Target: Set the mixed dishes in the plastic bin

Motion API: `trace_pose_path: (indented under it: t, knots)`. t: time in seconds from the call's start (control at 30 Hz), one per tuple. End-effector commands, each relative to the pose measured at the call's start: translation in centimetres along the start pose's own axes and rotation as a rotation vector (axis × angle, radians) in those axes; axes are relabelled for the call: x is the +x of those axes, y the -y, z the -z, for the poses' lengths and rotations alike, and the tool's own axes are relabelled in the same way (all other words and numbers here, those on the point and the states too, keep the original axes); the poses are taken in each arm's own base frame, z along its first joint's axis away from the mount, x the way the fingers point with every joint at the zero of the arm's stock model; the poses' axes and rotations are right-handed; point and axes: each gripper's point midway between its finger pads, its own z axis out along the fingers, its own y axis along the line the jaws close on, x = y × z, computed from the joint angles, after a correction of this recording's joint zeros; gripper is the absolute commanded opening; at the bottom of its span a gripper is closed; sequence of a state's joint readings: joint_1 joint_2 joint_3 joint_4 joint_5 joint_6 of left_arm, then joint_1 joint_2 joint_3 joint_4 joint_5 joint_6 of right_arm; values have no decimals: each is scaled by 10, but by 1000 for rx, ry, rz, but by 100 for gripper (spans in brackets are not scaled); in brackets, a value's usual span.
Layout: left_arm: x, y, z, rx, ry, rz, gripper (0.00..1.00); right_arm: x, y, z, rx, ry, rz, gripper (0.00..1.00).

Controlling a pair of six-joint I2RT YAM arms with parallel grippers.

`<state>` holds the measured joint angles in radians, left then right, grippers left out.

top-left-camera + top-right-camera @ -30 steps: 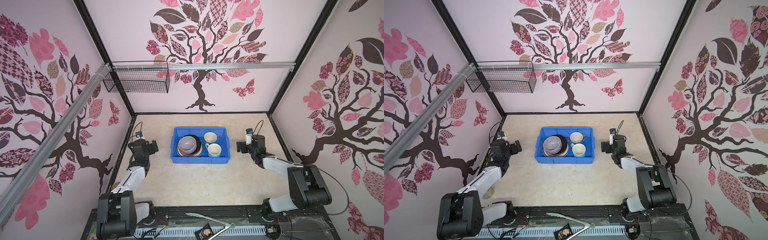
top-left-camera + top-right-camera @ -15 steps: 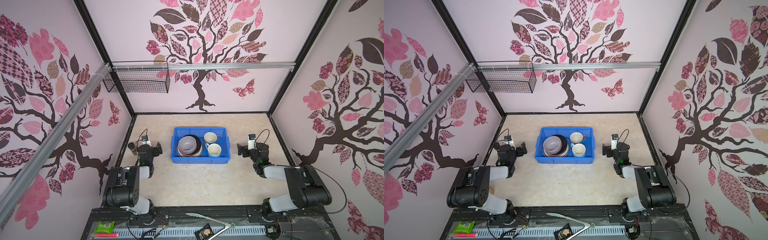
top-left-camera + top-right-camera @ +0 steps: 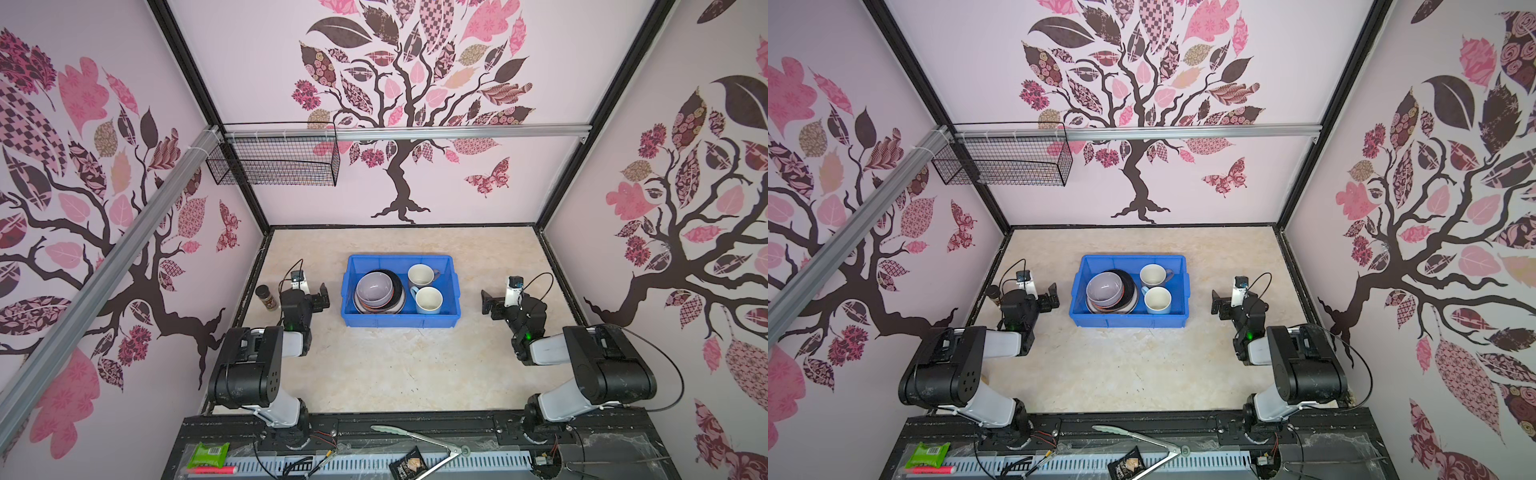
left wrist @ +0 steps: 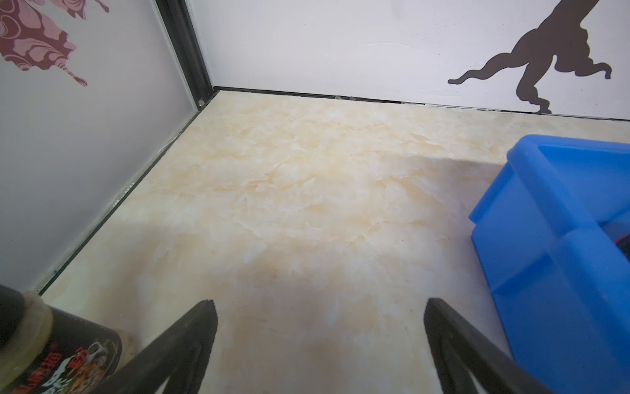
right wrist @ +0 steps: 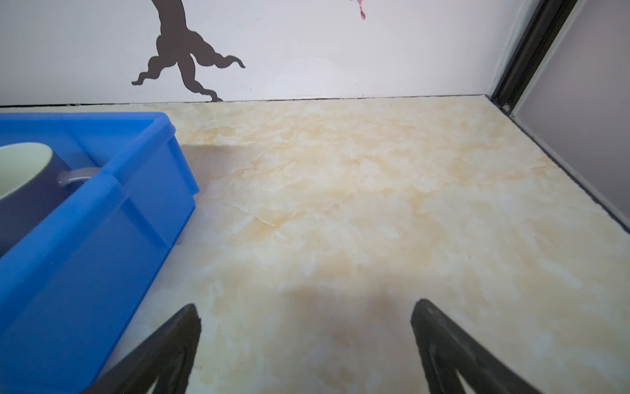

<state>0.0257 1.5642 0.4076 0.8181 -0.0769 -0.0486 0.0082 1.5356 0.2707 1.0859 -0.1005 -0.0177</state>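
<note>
The blue plastic bin (image 3: 399,258) (image 3: 1129,258) stands mid-table. In it lies a stack of plates (image 3: 398,297) with a grey-inside bowl (image 3: 374,286) (image 3: 1104,286) on top, and two mugs (image 3: 421,275) (image 3: 429,300) stand beside the stack. My left gripper (image 3: 311,297) (image 4: 320,307) hovers low over bare table left of the bin (image 4: 545,204), open and empty. On the other side of the bin (image 5: 102,191), my right gripper (image 3: 500,301) (image 5: 306,307) is open and empty too. One mug (image 5: 24,170) shows in the right wrist view.
A dark-lidded spice jar (image 3: 264,297) (image 4: 51,348) stands by the left wall, close to my left gripper. A black wire basket (image 3: 274,160) hangs on the back rail. Tongs (image 3: 415,438) and a green packet (image 3: 208,453) lie on the front ledge.
Both arms have moved and now sit low beside the bin. The grippers stayed open. The dishes in the bin have not moved.
</note>
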Motion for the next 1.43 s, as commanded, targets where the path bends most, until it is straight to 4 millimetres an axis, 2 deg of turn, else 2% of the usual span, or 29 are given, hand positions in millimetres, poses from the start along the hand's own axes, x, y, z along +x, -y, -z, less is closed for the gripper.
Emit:
trace_pose_path:
  t: [0.0, 1.4]
  knots:
    - [-3, -2, 2, -3, 18, -9, 99, -14, -2, -3, -9, 47, -12, 99]
    - [-4, -2, 2, -2, 21, -12, 99, -14, -1, -2, -6, 51, -12, 100]
